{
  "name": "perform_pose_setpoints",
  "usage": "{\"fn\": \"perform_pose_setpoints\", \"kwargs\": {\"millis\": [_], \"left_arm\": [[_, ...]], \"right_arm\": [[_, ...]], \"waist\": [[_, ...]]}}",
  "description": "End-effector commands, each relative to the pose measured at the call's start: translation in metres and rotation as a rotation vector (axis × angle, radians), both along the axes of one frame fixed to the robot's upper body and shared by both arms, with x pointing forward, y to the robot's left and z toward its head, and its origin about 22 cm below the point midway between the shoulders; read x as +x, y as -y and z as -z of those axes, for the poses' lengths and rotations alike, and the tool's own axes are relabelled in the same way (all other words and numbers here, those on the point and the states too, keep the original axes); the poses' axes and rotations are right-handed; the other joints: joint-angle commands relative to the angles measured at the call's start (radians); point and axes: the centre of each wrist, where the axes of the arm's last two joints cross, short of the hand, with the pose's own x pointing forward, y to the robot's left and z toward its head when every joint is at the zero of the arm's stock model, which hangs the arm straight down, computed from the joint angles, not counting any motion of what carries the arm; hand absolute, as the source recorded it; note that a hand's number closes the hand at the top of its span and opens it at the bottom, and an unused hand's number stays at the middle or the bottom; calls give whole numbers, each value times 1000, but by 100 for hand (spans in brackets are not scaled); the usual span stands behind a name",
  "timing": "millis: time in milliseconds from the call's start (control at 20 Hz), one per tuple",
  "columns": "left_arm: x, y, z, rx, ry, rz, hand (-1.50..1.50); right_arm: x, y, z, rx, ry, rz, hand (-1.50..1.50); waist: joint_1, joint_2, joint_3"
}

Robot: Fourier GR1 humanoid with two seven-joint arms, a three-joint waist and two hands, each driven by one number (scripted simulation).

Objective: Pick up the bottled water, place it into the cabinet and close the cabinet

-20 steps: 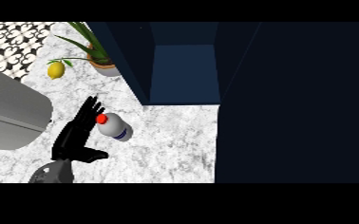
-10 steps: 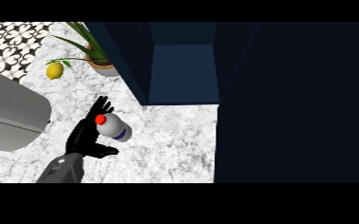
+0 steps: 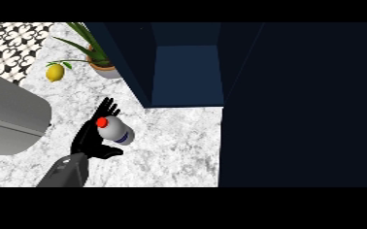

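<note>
At the lower left of the frame the left hand (image 3: 87, 141) is seen on its grey forearm. Its fingers (image 3: 108, 107) are held straight and spread, pointing toward the upper edge, with the thumb put out to the right beneath the bottled water (image 3: 117, 132). The bottle is cradled against the palm rather than clamped (nothing is curled round it yet), its red cap turned up. Whether it is lifted off the marble tabletop (image 3: 172, 150) cannot be told. The pose is judged to be a cupping approach, made so that the body can be enclosed from its left side.

Right of the bottle a bare stretch of tabletop is left, and this is the room through which it can be carried. Farther up, at centre, the cabinet (image 3: 186, 73) is seen open, and its dark side walls are the edges to be cleared. A large dark panel (image 3: 294, 106) at the right is taken to be the door. At the upper left a potted plant (image 3: 100, 67) and a lemon (image 3: 54, 73) are set close beside the cabinet.
</note>
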Motion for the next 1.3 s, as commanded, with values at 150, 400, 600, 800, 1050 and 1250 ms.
{"fn": "perform_pose_setpoints", "kwargs": {"millis": [150,400,600,800,1050,1250], "left_arm": [[-1,17,7,-143,-6,75,-150],[4,21,4,-182,15,114,-150],[4,50,9,-185,34,148,-150],[3,52,10,-186,22,186,150],[12,58,4,-231,57,196,150],[10,55,5,-199,64,175,150]], "right_arm": [[15,12,-4,16,11,0,-150],[1,1,-5,15,-22,-11,-150],[-5,1,-3,10,-31,-8,-150],[17,-18,6,11,4,-6,-150],[-3,0,1,4,-51,-8,-150],[-5,4,-1,15,-16,-8,-150]], "waist": [[-1,6,-3],[4,0,-2],[0,-1,-1],[11,-1,-1],[7,-2,-1],[7,-2,-1]]}}
